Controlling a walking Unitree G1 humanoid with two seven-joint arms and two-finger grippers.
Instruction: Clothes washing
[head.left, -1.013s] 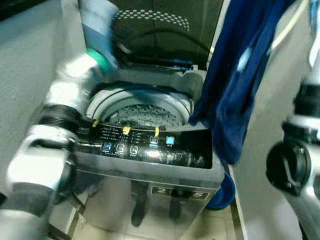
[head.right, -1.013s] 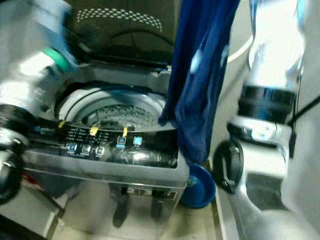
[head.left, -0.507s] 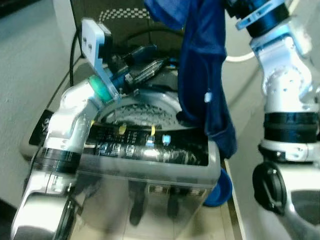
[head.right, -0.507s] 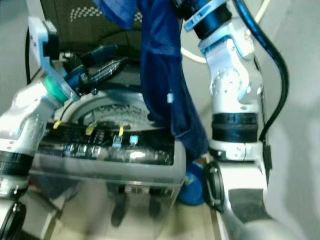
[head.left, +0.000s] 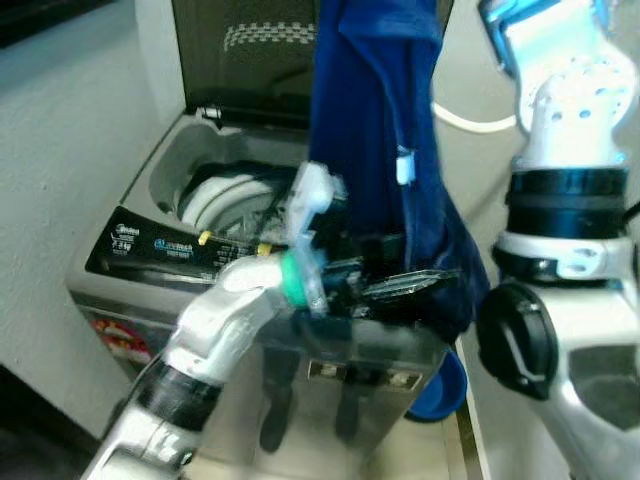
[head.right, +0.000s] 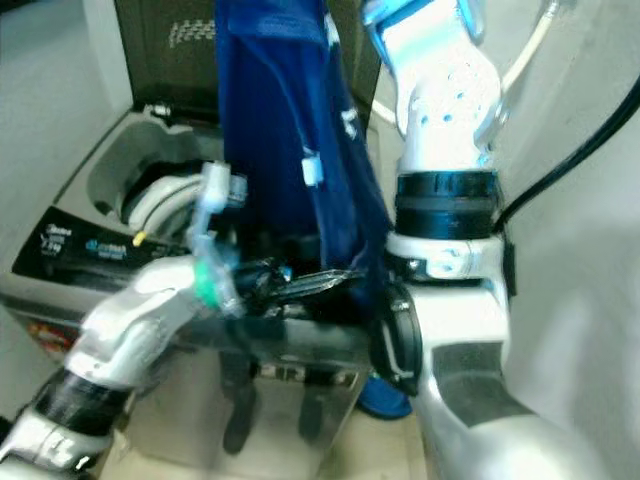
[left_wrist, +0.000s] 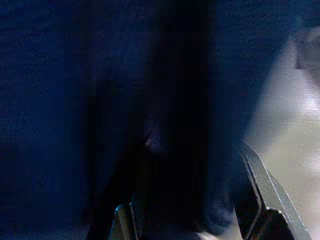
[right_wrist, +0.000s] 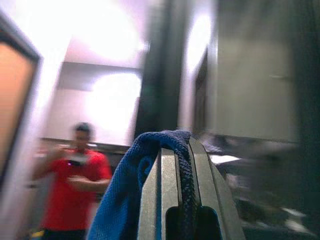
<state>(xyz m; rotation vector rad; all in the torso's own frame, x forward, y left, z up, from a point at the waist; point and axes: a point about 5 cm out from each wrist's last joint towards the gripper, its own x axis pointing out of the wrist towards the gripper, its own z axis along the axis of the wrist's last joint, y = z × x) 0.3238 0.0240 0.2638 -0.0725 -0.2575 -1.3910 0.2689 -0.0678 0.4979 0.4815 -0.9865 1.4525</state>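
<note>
A dark blue garment (head.left: 372, 130) hangs in front of the open top-loading washing machine (head.left: 130, 250), over its right front corner. My right gripper (right_wrist: 181, 150) is shut on the garment's top edge and holds it high, above the head views; the right arm (head.left: 560, 200) rises at the right. My left gripper (head.left: 415, 285) reaches across the control panel to the garment's lower end. Its black fingers (left_wrist: 257, 200) stand apart, open, with dark blue cloth between them. The drum (head.left: 225, 195) lies open behind the left arm.
The raised lid (head.left: 250, 50) stands at the back of the washer. A blue basin (head.left: 440, 388) sits on the floor at the machine's right front. A white hose (head.left: 470, 122) runs along the right wall. A person in a red shirt (right_wrist: 75, 185) stands far off.
My left arm has swung from the drum's left rim across to the garment's lower end. The right arm has carried the garment sideways. The camera has also shifted.
</note>
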